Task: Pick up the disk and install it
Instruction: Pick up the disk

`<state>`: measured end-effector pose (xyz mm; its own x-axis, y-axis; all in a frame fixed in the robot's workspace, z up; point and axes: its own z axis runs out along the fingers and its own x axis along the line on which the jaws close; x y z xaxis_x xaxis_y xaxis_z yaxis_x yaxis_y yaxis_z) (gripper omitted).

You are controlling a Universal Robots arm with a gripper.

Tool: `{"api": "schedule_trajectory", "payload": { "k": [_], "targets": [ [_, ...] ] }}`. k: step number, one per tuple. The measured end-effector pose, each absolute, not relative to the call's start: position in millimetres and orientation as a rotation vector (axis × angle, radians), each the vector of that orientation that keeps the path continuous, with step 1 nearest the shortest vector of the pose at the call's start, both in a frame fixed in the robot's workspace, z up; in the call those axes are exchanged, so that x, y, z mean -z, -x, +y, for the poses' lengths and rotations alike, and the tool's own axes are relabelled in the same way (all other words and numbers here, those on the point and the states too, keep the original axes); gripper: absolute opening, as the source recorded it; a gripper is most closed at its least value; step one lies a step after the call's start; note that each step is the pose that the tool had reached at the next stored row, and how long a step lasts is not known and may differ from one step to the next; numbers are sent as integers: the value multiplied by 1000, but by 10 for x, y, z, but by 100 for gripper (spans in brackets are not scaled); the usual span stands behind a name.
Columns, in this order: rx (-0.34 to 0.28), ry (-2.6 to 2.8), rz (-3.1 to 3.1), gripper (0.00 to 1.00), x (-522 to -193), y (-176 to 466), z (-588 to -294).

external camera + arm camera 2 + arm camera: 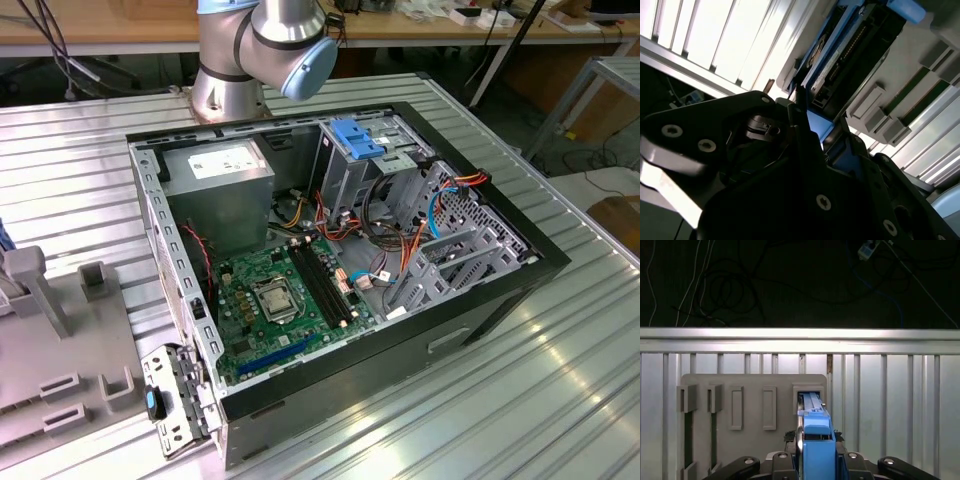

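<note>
The fingers (799, 112) of the gripper (816, 442) are closed to a narrow gap, one on each flat side of the disk (812, 407). They appear to be clamped on its near end. The disk stands on edge, running straight out ahead of the fingers, with its far end still in a slot of the grey holder (750, 385). Judged from this, the pick-up step is in hand and the disk is not yet free. Lifting it out calls for a firm hold and a straight pull along the slot, so the blue rails do not bind. The open computer case (400, 350) stands beside the holder, well apart from the fingers.
</note>
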<state>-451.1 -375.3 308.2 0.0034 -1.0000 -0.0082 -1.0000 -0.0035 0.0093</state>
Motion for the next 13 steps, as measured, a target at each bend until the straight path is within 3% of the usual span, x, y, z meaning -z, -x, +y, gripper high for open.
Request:
{"api": "schedule_trajectory", "payload": {
  "k": [13],
  "targets": [
    [19, -2225, -2217, 37, -3171, 4511, -3753]
  ]
}}
